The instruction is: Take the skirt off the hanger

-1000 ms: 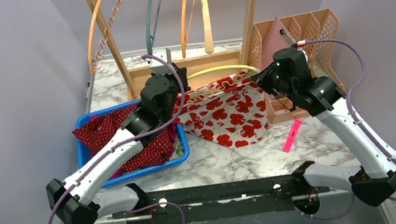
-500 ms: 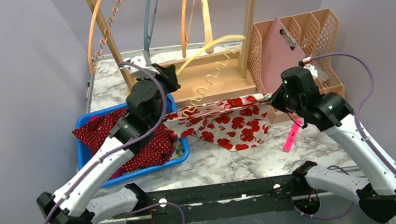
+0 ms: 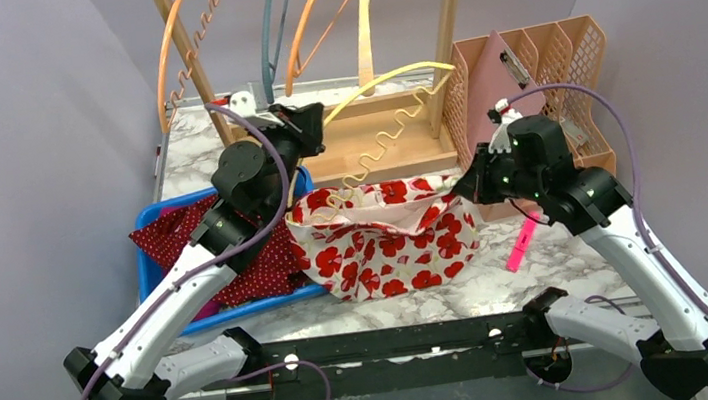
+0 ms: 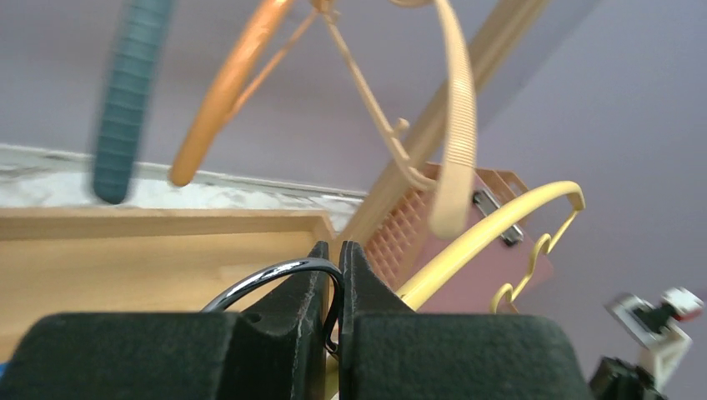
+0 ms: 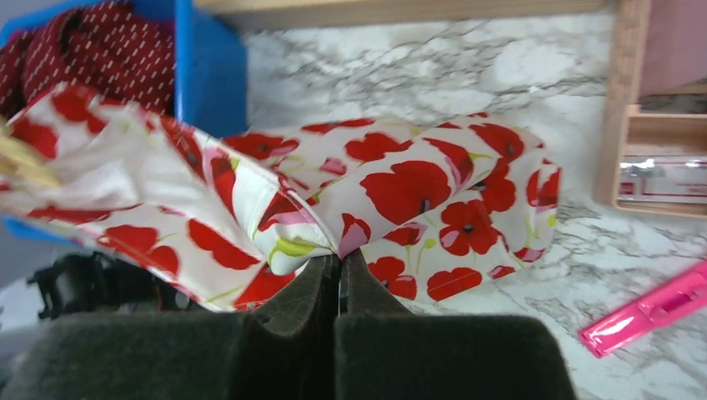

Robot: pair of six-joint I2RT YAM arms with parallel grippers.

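The skirt point(image 3: 386, 247), white with red poppies, hangs between the hanger and my right gripper in front of the wooden rack. My right gripper point(image 3: 459, 188) is shut on its right edge; the right wrist view shows the fabric point(image 5: 400, 183) pinched between the jaws of that gripper point(image 5: 339, 260). The yellow hanger point(image 3: 386, 74) is raised and tilted over the rack base. Its wavy lower bar point(image 3: 379, 147) slopes down to the skirt's top left corner. My left gripper point(image 3: 309, 125) is shut on the hanger's chrome hook point(image 4: 275, 273), and the yellow arm point(image 4: 492, 233) runs off to the right of the gripper point(image 4: 333, 250).
A blue bin point(image 3: 242, 314) at the left holds a red dotted garment point(image 3: 178, 235). The wooden rack point(image 3: 450, 18) behind carries orange and teal hangers. A peach organizer point(image 3: 554, 46) with a clipboard stands at the right. A pink marker point(image 3: 523, 243) lies on the table.
My left gripper has swung the hanger up. The skirt, stretched out before, has slackened and sags open. My right gripper has come nearer and lower with it.
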